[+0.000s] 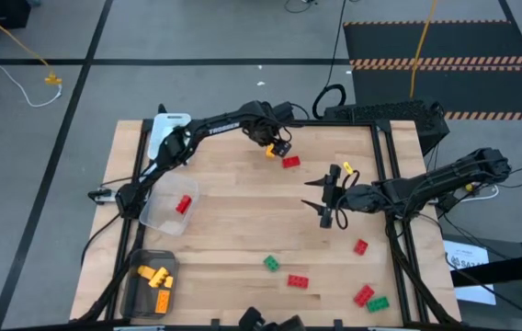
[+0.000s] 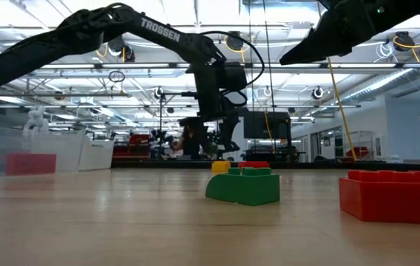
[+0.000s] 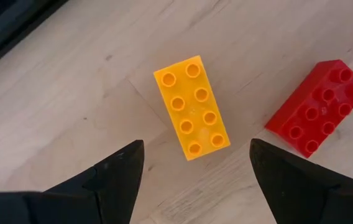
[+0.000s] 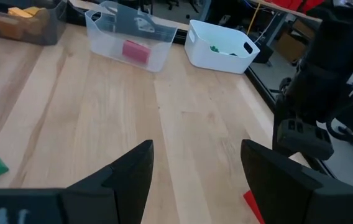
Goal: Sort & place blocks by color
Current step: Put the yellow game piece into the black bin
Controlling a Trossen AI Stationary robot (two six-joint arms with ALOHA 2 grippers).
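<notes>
The left tool (image 1: pixel 277 147) hangs over the far side of the wooden desk (image 1: pixel 243 221), right above a yellow brick (image 3: pixel 192 107). Its two fingers (image 3: pixel 117 177) are wide apart, one on each side of the brick, and hold nothing. The yellow brick lies flat with its studs up, and a red brick (image 3: pixel 318 107) lies near it.

The right tool (image 1: pixel 327 196) is near the middle of the desk. Its fingers are apart too, and it holds nothing.

One red brick (image 1: pixel 184 204) sits in the clear tray (image 1: pixel 155 213). Yellow bricks (image 1: pixel 155 277) sit in the dark tray (image 1: pixel 134 296). A white tray (image 4: pixel 220 46) holds something green. More red bricks (image 1: pixel 298 281) and green bricks (image 1: pixel 270 263) lie loose on the near side of the desk.
</notes>
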